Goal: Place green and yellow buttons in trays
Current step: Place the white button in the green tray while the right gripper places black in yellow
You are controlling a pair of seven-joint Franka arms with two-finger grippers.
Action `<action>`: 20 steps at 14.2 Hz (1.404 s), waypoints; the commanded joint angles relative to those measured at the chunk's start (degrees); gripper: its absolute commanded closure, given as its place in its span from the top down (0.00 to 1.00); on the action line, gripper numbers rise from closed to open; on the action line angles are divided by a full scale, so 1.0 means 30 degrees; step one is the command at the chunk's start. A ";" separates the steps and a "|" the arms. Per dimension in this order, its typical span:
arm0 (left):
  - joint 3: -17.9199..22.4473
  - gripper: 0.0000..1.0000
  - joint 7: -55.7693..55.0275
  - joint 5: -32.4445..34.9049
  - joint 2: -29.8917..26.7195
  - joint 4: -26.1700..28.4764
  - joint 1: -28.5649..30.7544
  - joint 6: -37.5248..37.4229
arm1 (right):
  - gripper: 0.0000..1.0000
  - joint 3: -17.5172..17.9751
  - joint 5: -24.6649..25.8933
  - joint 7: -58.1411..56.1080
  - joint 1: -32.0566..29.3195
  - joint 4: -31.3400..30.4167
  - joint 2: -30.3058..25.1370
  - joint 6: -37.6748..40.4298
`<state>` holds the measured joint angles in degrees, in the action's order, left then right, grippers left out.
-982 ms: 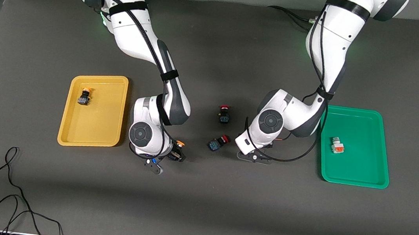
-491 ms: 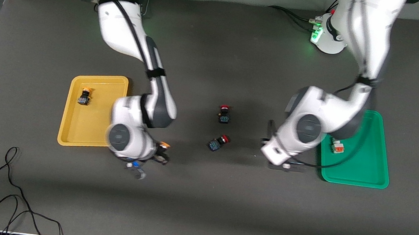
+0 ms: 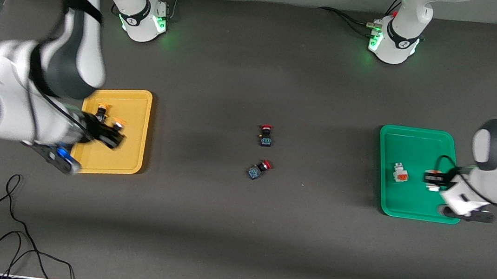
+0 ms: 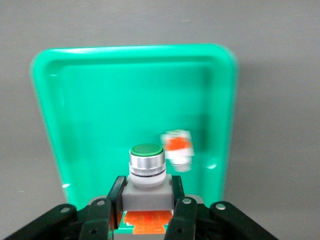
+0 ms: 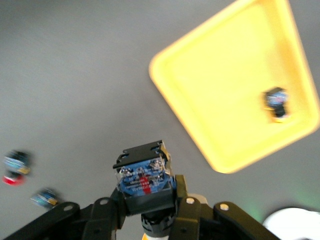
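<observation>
A: Log the buttons first. Where is each one?

B: One green-tipped button (image 4: 146,176), white body with an orange block, sits clamped between the left gripper's (image 3: 434,179) fingers, up over the green tray (image 3: 417,136). The second green-tipped button (image 3: 400,172) lies inside that tray, near its middle, apart from the held one.

A: And the yellow pair?

B: One yellow-capped button (image 5: 145,176), black-and-blue body, is pinched in the right gripper (image 3: 108,134), over the yellow tray (image 3: 136,98). The other yellow-capped button (image 3: 101,113) rests on that tray's floor, toward the robots' edge of it.

A: Gripper widths?

B: Both narrow, each closed down on its button's body. The left wrist view shows the fingers (image 4: 117,192) flanking the white housing; the right wrist view shows the same around the blue terminal face.

A: Anything else on the table?

B: Two red-capped switches on the dark mat, between the trays. One red switch (image 3: 266,135) lies farther from the front camera; the other red switch (image 3: 258,169) lies nearer, tilted. They sit near each other, not touching. A loose black cable (image 3: 8,234) trails on the mat at the right arm's end, nearest the camera.
</observation>
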<state>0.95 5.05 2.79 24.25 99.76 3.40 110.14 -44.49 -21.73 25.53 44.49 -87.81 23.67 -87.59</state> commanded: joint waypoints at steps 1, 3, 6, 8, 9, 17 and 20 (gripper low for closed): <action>-0.0288 0.10 0.0161 0.1264 0.1666 0.1341 0.0679 0.2883 | 0.00 0.0299 0.2782 -0.1798 0.0491 -0.5697 -0.3695 -0.2259; -0.0288 0.10 0.1065 0.1736 0.1964 0.2542 0.1121 0.4558 | 0.00 0.0299 0.3347 -0.2820 0.0491 -0.8510 -0.3906 -0.5387; -0.0259 0.40 0.2004 0.1766 0.2228 0.2753 0.1533 0.4771 | 0.00 0.0328 0.3319 -0.4200 0.0462 -1.2292 -0.3265 -1.0834; -0.0288 1.00 0.2475 0.1766 0.1850 0.2315 0.1504 0.3984 | 0.00 0.0532 0.3028 -0.4233 0.0491 -1.3035 -0.1369 -1.3596; -0.0288 1.00 0.2476 0.1766 0.1412 0.1849 0.1504 0.2993 | 0.00 0.0997 0.2359 -0.4262 0.0578 -1.3007 -0.0400 -1.4332; -0.0376 1.00 0.3913 0.0890 -0.4443 -0.2668 0.1446 -0.6679 | 1.00 0.0305 0.0945 -0.5433 0.0374 -1.0730 -0.0624 -1.1306; -0.0639 1.00 0.3446 0.0244 -0.6292 -0.2638 0.0950 -0.7679 | 1.00 -0.1831 0.1208 -0.6103 0.0403 -0.7627 -0.1908 -0.6475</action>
<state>-0.43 15.89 4.75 8.80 90.30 7.44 88.19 -46.06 -18.03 10.17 45.95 -116.27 21.74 -115.53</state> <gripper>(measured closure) 0.000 0.000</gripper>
